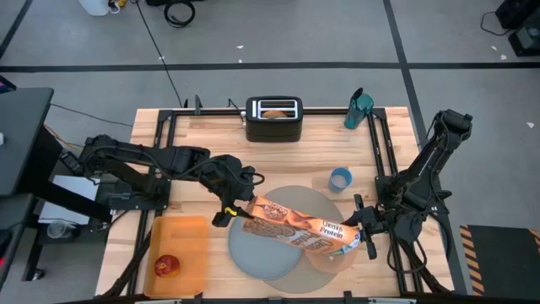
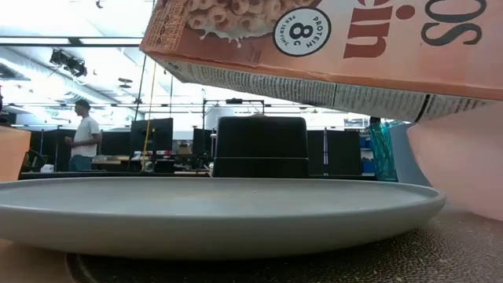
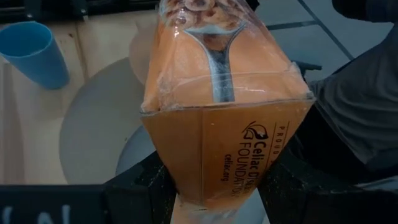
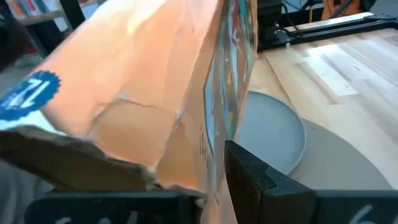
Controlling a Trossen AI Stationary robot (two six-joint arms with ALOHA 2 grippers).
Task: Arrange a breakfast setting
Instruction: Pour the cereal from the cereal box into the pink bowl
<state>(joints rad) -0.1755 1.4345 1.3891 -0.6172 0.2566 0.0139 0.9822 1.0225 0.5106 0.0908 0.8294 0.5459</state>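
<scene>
Seen from above, my two dark arms meet over a wooden table (image 1: 211, 135). My left gripper (image 1: 234, 211) and my right gripper (image 1: 364, 235) each clamp one end of an orange cereal box (image 1: 297, 228), held tilted across the setting. Under the box lie a large round grey mat (image 1: 291, 196), a grey-blue plate (image 1: 253, 253) and a pink bowl (image 1: 333, 260), the bowl mostly hidden beneath the box's right end. A small blue cup (image 1: 340, 179) stands just beyond the mat. At the table's far edge sits a black toaster (image 1: 274, 119) with a teal tumbler (image 1: 358, 109) to its right. At the near left corner, an orange tray (image 1: 179, 245) holds a red fruit (image 1: 166, 266).
</scene>
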